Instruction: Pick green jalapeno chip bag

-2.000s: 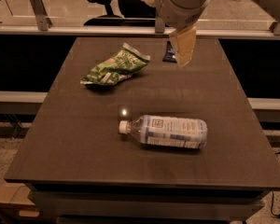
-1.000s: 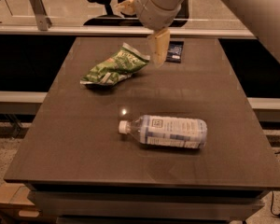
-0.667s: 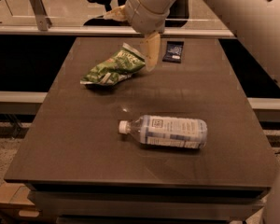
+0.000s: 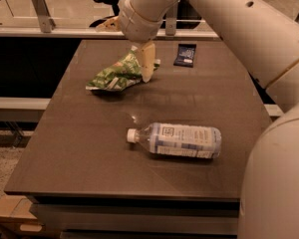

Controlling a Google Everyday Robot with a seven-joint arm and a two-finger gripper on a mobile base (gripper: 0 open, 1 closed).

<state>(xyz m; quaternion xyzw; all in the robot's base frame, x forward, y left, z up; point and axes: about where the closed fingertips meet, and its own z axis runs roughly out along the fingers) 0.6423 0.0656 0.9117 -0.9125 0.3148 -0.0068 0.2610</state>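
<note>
- The end effector [image 4: 146, 67] hangs pointing down over the far part of the counter [image 4: 89, 148]. It sits at the end of a thick cream arm [image 4: 229, 19] that reaches in from the right side of the view.
- The end effector is wide open. Only its pale lower part shows below the wrist.
- The green jalapeno chip bag [image 4: 114, 77] lies crumpled on the counter, immediately left of the end effector as the camera sees it.
- The bag's right end is partly hidden by the end effector's tip, which is still above the bag and not touching it.
- From the end effector the bag stretches away to the left and slightly toward the camera, ending in a pale crimped edge.
- A small dark blue packet [image 4: 185, 54] lies flat on the counter to the right of the end effector and a little farther back. It is apart from both the end effector and the bag.
- A clear plastic bottle [image 4: 182, 140] with a white label lies on its side well in front of the end effector, nearer the camera. Its white cap points left, and it is well apart from the bag.
- The robot's pale body [image 4: 276, 183] fills the lower right corner, to the right of the end effector and much nearer the camera.
</note>
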